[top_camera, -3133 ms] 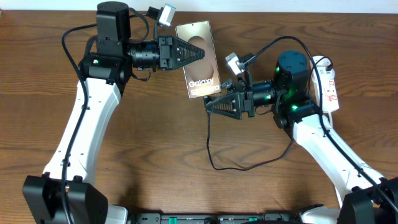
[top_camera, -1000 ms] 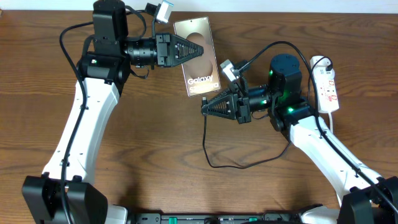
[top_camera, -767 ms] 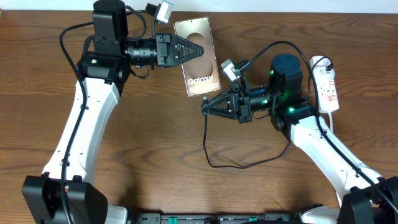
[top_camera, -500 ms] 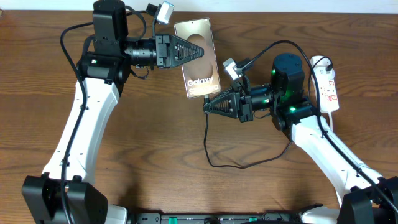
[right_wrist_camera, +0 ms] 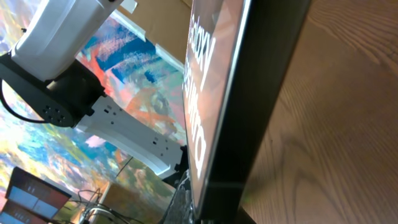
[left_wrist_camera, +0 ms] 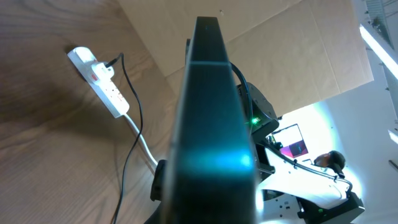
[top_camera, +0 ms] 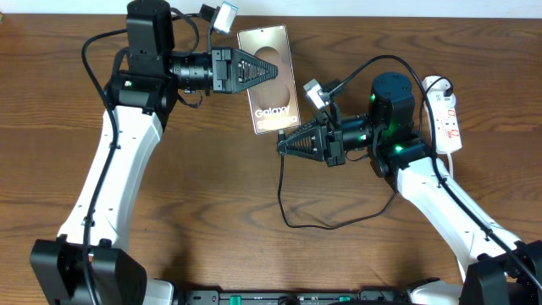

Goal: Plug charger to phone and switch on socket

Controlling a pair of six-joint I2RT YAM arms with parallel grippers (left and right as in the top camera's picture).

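**Charger tip just below the phone's bottom edge**

The left gripper (top_camera: 273, 72) is clamped on the phone (top_camera: 276, 110), whose long axis runs toward the right gripper (top_camera: 282, 146). That gripper is nearer and pinches the charger (top_camera: 281, 191). The socket (top_camera: 446, 114) lies far right.

The white-shelled left arm (top_camera: 114, 169) and white-shelled right arm (top_camera: 445, 203) share one build: long, smooth white plastic links joined by matte black cylindrical joint housings (top_camera: 151, 30), each arm rising from a blocky black base (top_camera: 80, 271). Small green indicator lights (top_camera: 395, 150) glow on the dark housings. Thin black cables (top_camera: 385, 58) loop along the outside of the links. At each wrist sits a small, boxy silver-grey camera module (top_camera: 224, 17). The black left gripper (top_camera: 275, 72) and black right gripper (top_camera: 281, 146) are tapering triangular frames with open cut-outs.
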